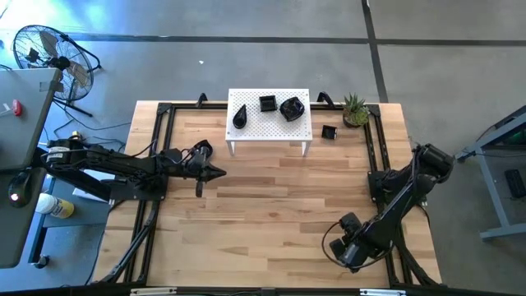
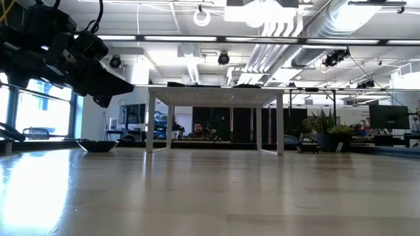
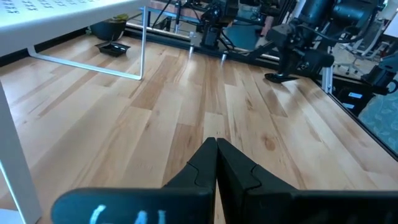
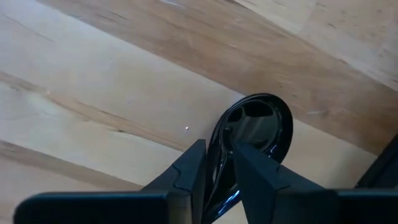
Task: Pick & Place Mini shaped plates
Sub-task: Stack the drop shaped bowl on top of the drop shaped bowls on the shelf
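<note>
A glossy black teardrop mini plate (image 4: 256,121) lies on the wood near the table's right front. My right gripper (image 4: 217,145) stands over it, pointing down, part open astride its rim; in the high view the gripper (image 1: 349,249) hides the plate. On the white stand (image 1: 269,123) rest a teardrop plate (image 1: 239,117), a square plate (image 1: 267,104) and a rounded plate (image 1: 292,108). Another small square plate (image 1: 329,132) lies on the table beside the plant. My left gripper (image 1: 220,172) waits shut at the left, above the table, holding nothing. My right gripper takes the plate's rim (image 4: 217,163) on the side nearest the fingers. One finger (image 4: 194,167) stands outside the rim and the other finger (image 4: 252,168) inside the hollow. The fingers come from above, pointing down. The plate lies flat on the wood.
A small green potted plant (image 1: 355,109) stands at the far right corner. A dark shallow dish (image 2: 98,145) lies on the table left of the stand's legs. Black frame rails (image 1: 375,148) run along the table's sides. Open wood (image 1: 271,214) stretches between the two arms.
</note>
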Robot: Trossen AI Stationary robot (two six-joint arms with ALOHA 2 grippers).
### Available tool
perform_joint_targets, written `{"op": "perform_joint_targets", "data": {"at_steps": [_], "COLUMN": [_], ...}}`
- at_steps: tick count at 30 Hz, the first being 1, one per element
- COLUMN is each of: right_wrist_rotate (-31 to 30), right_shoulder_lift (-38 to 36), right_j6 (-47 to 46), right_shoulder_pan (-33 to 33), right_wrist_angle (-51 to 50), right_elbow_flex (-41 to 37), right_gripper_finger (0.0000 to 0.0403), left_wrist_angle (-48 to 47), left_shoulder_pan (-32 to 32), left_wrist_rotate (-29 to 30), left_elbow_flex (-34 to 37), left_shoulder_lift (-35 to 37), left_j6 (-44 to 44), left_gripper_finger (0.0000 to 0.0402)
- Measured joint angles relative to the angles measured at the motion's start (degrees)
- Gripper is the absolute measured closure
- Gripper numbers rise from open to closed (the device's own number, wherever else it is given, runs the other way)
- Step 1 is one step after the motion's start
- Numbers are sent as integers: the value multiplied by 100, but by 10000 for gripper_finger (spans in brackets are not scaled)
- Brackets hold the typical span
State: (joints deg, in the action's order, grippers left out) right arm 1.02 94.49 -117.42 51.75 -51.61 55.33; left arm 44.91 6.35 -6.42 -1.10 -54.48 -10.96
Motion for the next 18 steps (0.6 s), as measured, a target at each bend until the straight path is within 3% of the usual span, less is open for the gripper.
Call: {"op": "perform_joint_targets", "data": {"at_steps": [18], "right_wrist_rotate": [-97], "right_shoulder_lift": [346], "right_j6": [70], "right_shoulder_pan": [-160], "right_wrist_angle": [-101], "right_elbow_flex": [9], "right_gripper_finger": [332], "left_wrist_angle": [-2], "left_shoulder_pan": [0], "left_wrist_rotate": [-6], "left_elbow_flex": [0], "left_shoulder_lift": [0], "left_j6": [-114], "left_gripper_finger": [401]}}
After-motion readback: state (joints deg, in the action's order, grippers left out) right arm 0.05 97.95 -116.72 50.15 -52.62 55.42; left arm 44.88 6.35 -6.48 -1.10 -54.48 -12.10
